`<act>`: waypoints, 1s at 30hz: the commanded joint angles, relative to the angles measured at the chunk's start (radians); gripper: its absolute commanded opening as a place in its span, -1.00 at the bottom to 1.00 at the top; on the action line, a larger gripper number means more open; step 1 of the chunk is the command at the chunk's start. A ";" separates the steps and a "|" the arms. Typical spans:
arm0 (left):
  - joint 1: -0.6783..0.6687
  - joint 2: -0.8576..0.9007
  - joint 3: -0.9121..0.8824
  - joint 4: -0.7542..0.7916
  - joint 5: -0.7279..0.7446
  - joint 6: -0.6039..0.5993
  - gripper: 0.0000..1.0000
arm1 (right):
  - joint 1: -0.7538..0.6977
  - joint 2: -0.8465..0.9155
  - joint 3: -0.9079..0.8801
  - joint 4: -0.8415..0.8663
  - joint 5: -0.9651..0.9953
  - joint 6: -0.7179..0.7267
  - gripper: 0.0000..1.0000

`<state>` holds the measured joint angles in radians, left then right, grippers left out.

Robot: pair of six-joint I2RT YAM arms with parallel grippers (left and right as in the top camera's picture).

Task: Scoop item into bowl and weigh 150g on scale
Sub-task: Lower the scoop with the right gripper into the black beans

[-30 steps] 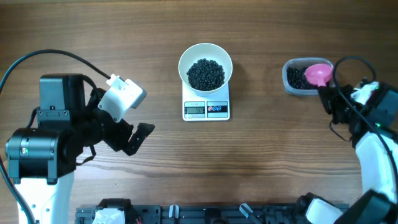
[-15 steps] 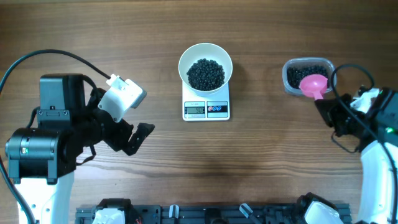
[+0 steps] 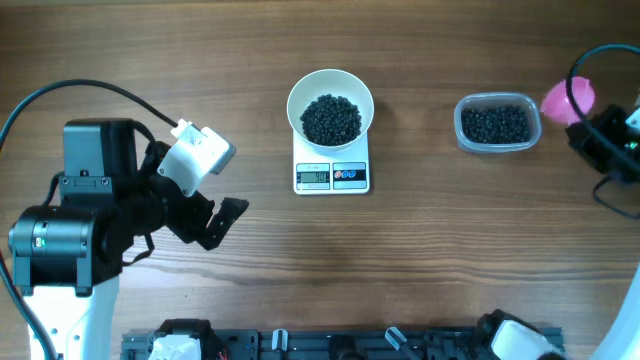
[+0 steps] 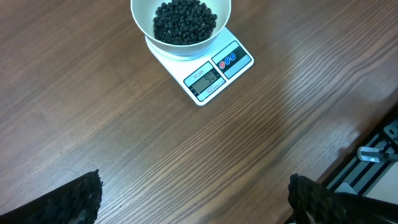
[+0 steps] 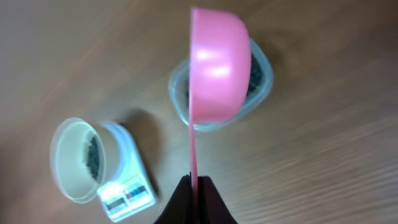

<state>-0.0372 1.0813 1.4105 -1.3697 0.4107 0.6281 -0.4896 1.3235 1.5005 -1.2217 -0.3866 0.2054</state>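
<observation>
A white bowl holding black beans stands on the white scale at mid-table; its display is lit. The left wrist view shows the same bowl, beans and scale ahead of my left gripper. That gripper hangs open and empty over bare wood at the left. At the table's right edge my right gripper is shut on the thin handle of a pink scoop. The scoop is tipped on its side, its inside hidden.
A clear plastic tub of black beans sits just left of the scoop, also seen behind the scoop as the tub in the right wrist view. A black rail runs along the front edge. Bare wood lies between scale and tub.
My right gripper has lifted the pink scoop out of the tub and carried it to the right, past the tub's far side. The left arm, bowl and scale have not moved.
</observation>
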 commanded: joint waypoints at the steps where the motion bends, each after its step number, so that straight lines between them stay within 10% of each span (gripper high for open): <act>1: 0.007 -0.003 0.013 -0.001 0.015 0.019 1.00 | 0.052 0.122 0.156 -0.116 0.147 -0.176 -0.91; 15: 0.007 -0.003 0.013 -0.001 0.015 0.019 1.00 | 0.362 0.442 0.294 -0.136 0.529 -0.480 -0.91; 30: 0.007 -0.003 0.013 -0.001 0.015 0.019 1.00 | 0.381 0.631 0.268 -0.050 0.734 -0.546 -0.91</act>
<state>-0.0372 1.0813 1.4105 -1.3697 0.4107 0.6281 -0.1089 1.9217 1.7763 -1.2896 0.2756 -0.3149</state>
